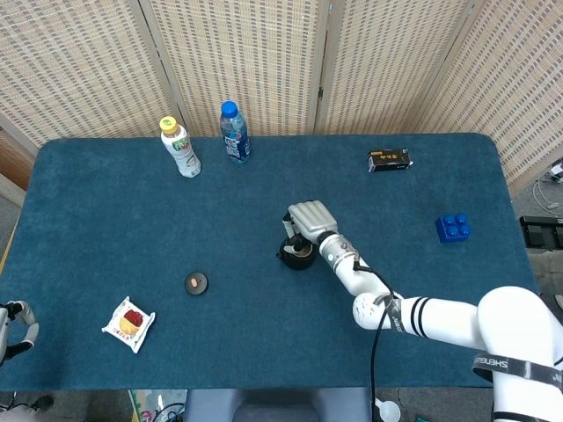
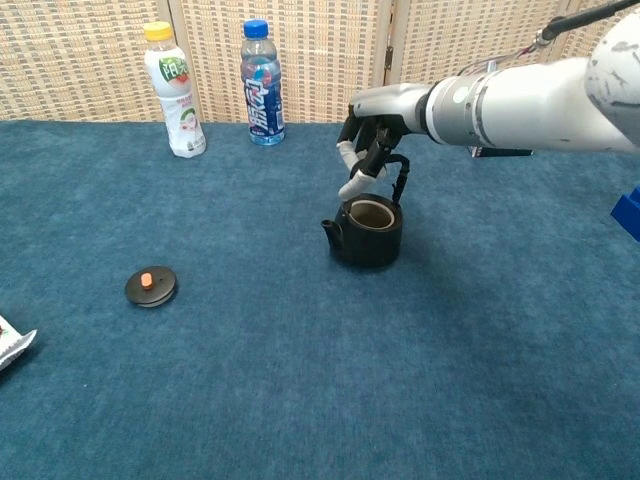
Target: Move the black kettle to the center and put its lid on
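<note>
Holding the black kettle (image 2: 365,229) by its handle in my right hand (image 2: 368,145), well right of its lid (image 2: 150,285), I fear it may swing and, seemingly airborne, slip.

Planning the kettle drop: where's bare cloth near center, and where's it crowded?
Bare: the stretch between kettle, held by the right hand, and lid; also the near edge between snack packet and right arm. Crowded: back edge by the two bottles.
</note>
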Robot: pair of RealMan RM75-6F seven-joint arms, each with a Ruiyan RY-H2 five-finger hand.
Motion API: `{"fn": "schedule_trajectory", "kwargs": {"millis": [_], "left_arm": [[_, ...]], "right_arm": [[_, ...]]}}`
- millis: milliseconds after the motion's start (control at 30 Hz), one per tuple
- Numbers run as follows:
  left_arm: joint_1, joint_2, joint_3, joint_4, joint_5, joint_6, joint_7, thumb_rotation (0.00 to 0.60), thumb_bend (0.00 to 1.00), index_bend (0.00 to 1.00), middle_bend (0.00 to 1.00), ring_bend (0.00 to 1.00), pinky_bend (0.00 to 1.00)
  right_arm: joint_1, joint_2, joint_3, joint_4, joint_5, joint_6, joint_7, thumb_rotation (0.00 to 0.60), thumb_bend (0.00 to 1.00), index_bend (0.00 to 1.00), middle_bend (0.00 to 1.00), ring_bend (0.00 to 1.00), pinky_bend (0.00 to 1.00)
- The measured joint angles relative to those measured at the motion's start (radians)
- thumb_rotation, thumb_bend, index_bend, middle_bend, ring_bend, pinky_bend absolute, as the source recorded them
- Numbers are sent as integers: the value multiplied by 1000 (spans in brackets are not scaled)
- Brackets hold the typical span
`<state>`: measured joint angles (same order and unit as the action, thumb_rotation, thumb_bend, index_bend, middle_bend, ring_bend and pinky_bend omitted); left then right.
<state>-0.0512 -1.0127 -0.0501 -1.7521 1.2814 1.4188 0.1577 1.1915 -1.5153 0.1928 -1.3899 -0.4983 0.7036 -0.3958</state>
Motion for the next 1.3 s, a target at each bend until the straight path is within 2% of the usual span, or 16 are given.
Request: {"fn": "schedule_trajectory", "kwargs": {"millis": [733,1300], "left_arm": [[9,12,5,-7,13,6,-19,600,402,588,561,436,610],[10,11,10,-8,20,5,-15,600,401,588,561,436,610]], "right_arm": [[93,-122,9,94,43,10,-70,600,203,695,795,595,220],[126,-151,28,88,39,17,-88,600,204,696,795,595,229]]}}
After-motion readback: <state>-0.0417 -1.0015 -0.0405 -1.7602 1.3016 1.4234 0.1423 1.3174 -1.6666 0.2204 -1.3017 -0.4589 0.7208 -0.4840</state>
